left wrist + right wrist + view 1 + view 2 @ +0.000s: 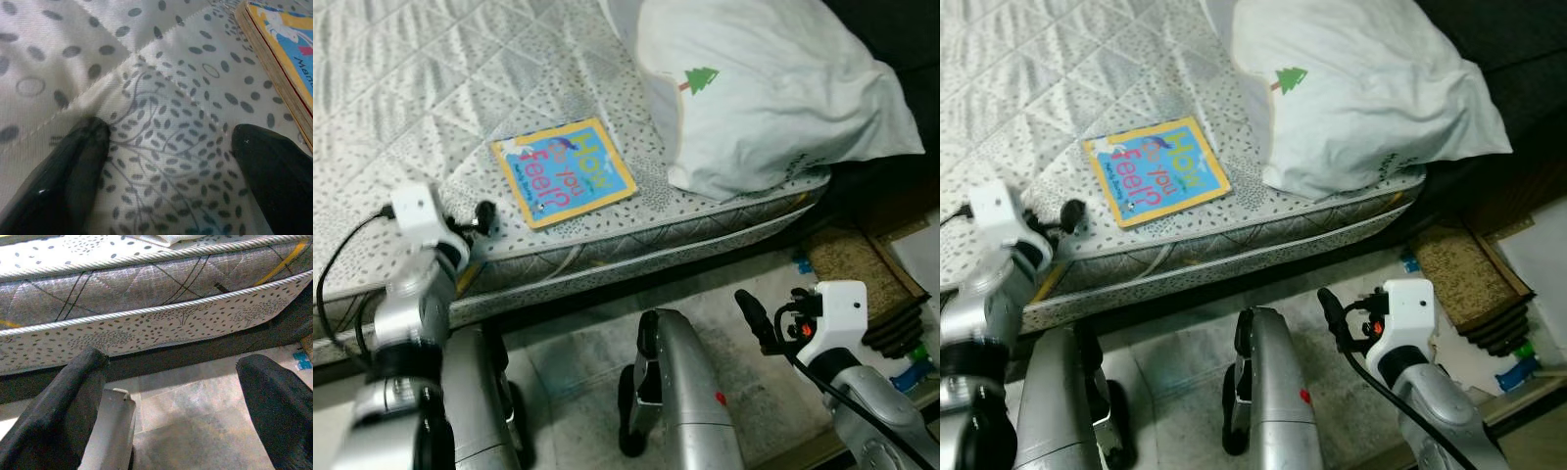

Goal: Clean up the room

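Book (pixel 564 171) lies on mattress (pixel 401 88) near released left hand (pixel 168 161); right hand (pixel 171 401) released.

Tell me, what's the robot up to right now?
Left gripper open over the mattress, beside the picture book. Right gripper open, low above the floor. Book untouched; pillow lies clear of it.

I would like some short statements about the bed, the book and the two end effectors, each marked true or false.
1. The children's book lies on the mattress. True.
2. The pillow covers the book. False: they lie apart, the pillow beside it.
3. The left end effector is open over the mattress, near the book. True.
4. The right end effector holds the book. False: it is open and empty, low over the floor beside the bed.
5. The book stands upright. False: it lies flat.
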Available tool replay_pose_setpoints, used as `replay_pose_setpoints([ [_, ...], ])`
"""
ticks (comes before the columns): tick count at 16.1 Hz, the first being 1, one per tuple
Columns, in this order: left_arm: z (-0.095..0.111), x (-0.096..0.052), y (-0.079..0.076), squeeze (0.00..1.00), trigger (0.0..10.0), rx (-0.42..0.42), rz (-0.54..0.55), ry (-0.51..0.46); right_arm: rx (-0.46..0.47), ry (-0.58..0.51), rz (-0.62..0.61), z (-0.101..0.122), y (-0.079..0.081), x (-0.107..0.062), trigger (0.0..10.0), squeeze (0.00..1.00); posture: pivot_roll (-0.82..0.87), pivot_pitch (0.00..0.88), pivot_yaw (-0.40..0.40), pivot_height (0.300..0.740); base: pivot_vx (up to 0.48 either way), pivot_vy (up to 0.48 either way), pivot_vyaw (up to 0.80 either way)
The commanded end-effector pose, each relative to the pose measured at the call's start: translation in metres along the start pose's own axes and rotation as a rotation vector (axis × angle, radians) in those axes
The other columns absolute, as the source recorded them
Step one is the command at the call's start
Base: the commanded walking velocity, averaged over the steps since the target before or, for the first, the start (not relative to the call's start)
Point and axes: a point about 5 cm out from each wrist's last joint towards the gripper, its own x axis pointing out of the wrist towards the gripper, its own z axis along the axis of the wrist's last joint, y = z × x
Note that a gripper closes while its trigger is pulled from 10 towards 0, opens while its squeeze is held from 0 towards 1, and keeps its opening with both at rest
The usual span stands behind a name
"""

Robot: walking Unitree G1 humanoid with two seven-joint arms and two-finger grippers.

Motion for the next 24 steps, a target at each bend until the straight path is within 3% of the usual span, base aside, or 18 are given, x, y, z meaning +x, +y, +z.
replay_pose_setpoints([
  [1,-0.009,0.004,-0.009,0.0,10.0,0.028,-0.053,0.059,-0.005,0.025,-0.034,-0.002,-0.008,-0.007,10.0,0.0,-0.23,0.437,-0.201,0.533,0.0,0.0,0.0],
  [6,0.009,0.014,0.005,0.0,10.0,0.071,-0.009,0.056,-0.009,0.033,-0.049,0.001,-0.012,-0.01,10.0,0.0,-0.25,0.43,-0.204,0.533,0.0,0.0,0.0],
  [8,0.015,0.018,0.001,0.0,10.0,0.088,-0.032,0.041,-0.005,0.03,-0.047,0.003,-0.011,-0.009,10.0,0.0,-0.25,0.423,-0.2,0.533,0.0,0.0,0.0],
  [11,0.031,0.022,-0.015,0.0,10.0,0.114,-0.079,-0.07,0.002,0.028,-0.047,0.003,-0.009,-0.007,10.0,0.0,-0.24,0.419,-0.194,0.533,0.0,0.0,0.0],
  [13,0.039,0.022,-0.014,0.0,10.0,0.145,-0.017,-0.146,0.004,0.028,-0.046,0.003,-0.008,-0.006,10.0,0.0,-0.23,0.416,-0.192,0.533,0.0,0.0,0.0],
  [16,0.042,0.017,-0.012,0.0,10.0,0.102,0.025,-0.238,0.006,0.028,-0.046,0.002,-0.008,-0.004,10.0,0.0,-0.23,0.412,-0.191,0.533,0.0,0.0,0.0],
  [19,0.032,0.019,-0.014,0.0,10.0,0.03,0.003,-0.193,0.006,0.022,-0.044,0.003,-0.007,-0.001,10.0,0.0,-0.23,0.409,-0.189,0.533,0.0,0.0,0.0],
  [24,0.029,0.028,-0.041,0.0,10.0,-0.004,-0.138,-0.109,0.003,0.005,-0.052,0.006,-0.007,0.0,10.0,0.0,-0.25,0.404,-0.181,0.533,0.0,0.0,0.0],
])
